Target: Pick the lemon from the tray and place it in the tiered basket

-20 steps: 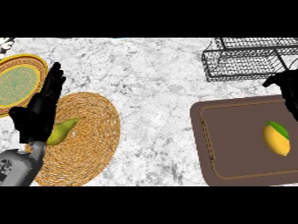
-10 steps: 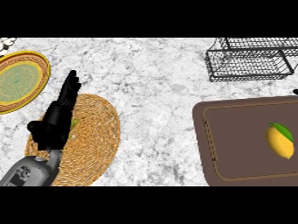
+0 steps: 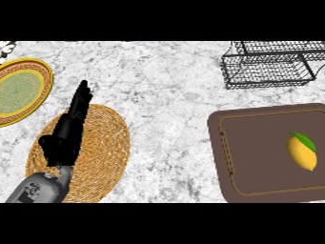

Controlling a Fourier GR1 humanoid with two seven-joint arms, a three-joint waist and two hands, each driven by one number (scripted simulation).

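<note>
Head view, one lemon [image 3: 302, 151] on one tray [image 3: 256, 143], one tiered basket [image 3: 267, 71], one left hand [image 3: 66, 136] straight-fingered, empty, over one mat [image 3: 105, 143]

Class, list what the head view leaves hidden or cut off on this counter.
Right hand: outside the head view entirely.
Basket: far part cut off at the view's top edge.
Mat: part hidden beneath the left hand and forearm.
Plate: left rim cut off by the view's left edge.
</note>
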